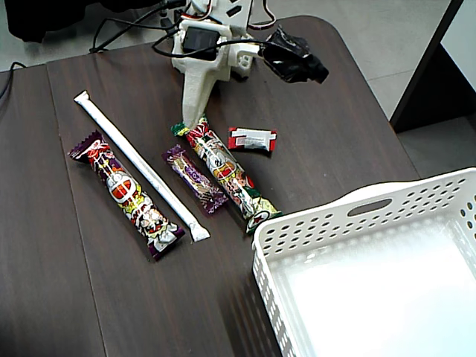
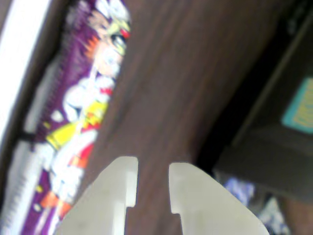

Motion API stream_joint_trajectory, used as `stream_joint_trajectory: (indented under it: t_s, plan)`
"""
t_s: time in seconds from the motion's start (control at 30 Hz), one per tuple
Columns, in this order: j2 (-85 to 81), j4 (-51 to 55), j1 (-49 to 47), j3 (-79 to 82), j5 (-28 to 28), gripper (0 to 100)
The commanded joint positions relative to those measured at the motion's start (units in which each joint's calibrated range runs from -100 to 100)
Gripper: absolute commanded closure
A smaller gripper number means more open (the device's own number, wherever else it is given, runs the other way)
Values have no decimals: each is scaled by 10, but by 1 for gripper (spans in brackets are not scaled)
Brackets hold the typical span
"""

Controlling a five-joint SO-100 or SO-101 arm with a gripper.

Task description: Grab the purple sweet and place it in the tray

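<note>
The purple sweet [image 1: 195,179] is not in hand. The gripper [image 1: 191,119] points down at the table with its jaws a narrow gap apart and nothing between them, which the wrist view confirms [image 2: 152,169]. In the fixed view its tips stand at the upper end of the long green-and-red snack [image 1: 227,178], near the sweet but not over it. We take the sweet to be the small dark-purple bar lying flat between that snack and the white stick [image 1: 141,167]. A larger purple-wrapped snack [image 1: 126,195] lies beyond the stick, and we judge that the blurred wrist view shows this one [image 2: 83,122], so the target could be confused. A small red-and-white sweet [image 1: 253,139] lies just to the right of the gripper. We judge the step to be the approach, with no grasp made. The next move calls for shifting over the small bar, opening wider and closing across its narrow width without catching the green-and-red snack beside it. The white perforated tray [image 1: 312,219] waits at the lower right, overhanging the dark wooden table [image 1: 335,111]. Cables [image 1: 126,26] trail behind the arm, and grey floor [image 1: 401,44] shows beyond.
</note>
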Motion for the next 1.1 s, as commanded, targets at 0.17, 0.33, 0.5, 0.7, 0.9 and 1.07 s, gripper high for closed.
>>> stream_joint_trajectory:
  t_s: [0.17,0.33,0.5,0.7,0.9,1.07]
  plan:
    - [173,-22,18,-152,4,95]
    - [365,4,18,-290,0,95]
    - [542,58,26,-408,0,95]
    - [682,95,84,-477,0,95]
    - [753,93,118,-555,0,95]
    - [810,93,127,-597,0,95]
